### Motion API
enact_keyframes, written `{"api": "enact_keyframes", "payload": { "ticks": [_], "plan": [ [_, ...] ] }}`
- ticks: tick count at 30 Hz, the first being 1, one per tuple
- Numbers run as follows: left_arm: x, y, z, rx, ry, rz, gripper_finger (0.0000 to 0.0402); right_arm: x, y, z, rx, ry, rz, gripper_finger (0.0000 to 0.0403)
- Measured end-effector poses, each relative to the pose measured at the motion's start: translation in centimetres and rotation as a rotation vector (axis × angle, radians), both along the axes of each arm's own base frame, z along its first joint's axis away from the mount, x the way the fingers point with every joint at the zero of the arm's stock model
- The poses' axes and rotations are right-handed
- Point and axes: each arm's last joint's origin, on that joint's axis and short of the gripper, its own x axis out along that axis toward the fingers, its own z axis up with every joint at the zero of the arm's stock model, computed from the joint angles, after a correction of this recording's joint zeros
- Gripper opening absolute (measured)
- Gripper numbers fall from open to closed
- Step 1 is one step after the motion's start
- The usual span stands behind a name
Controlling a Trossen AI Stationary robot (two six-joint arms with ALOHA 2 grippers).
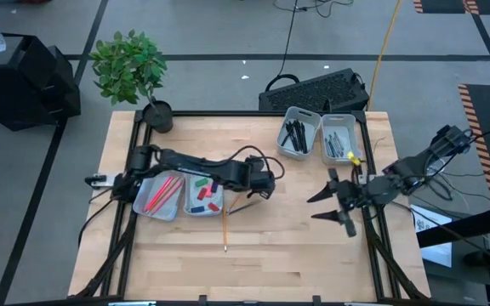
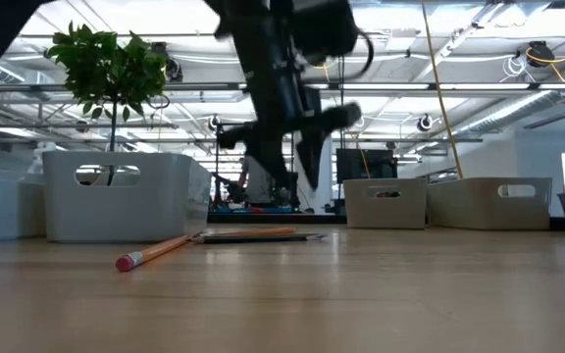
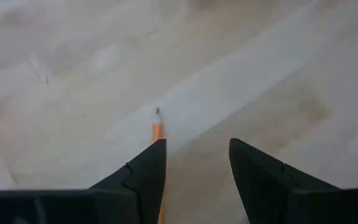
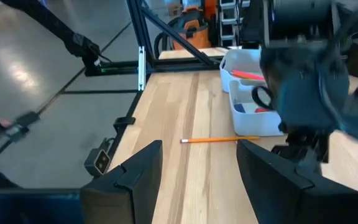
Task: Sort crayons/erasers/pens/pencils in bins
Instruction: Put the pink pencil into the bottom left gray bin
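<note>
An orange pencil [image 1: 225, 225] lies flat on the table near the left pair of bins; in the low view its pink eraser end [image 2: 126, 262] points toward the near edge. A second pencil [image 2: 253, 233] lies behind it. My left gripper [image 1: 247, 194] hovers open above them, fingers pointing down; in its wrist view a pencil tip [image 3: 158, 127] shows beside one finger, with the fingertips [image 2: 297, 181] clear of the table. One left bin [image 1: 164, 195] holds pink-red pencils, the other [image 1: 202, 195] holds erasers. My right gripper [image 1: 334, 208] waits open at the table's right.
The far right pair of bins [image 1: 317, 136] holds black pens [image 1: 296, 134] and other sticks. A potted plant [image 1: 134, 72] stands at the far left corner. A black case lies beyond the far edge. Bare wood spreads across the near half of the table [image 1: 296, 263].
</note>
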Motion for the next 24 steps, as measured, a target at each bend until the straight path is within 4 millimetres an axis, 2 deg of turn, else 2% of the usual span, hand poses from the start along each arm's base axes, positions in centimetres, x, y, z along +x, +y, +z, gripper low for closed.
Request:
{"api": "enact_keyframes", "payload": {
  "ticks": [7,15,24],
  "plan": [
    [0.2,2.3,-2.7,-0.118,0.079,-0.002,0.0179,-0.9,-0.7,0.4,0.013,-0.010,-0.018,0.0201],
    [-0.8,3.9,-3.6,-0.256,0.171,0.064,0.0174,-0.5,-1.0,0.3,0.018,-0.004,-0.066,0.0201],
    [-0.5,3.5,-4.5,-0.320,0.166,0.075,0.0071,0.0,-1.2,0.1,0.026,0.006,-0.094,0.0201]
  ]
}}
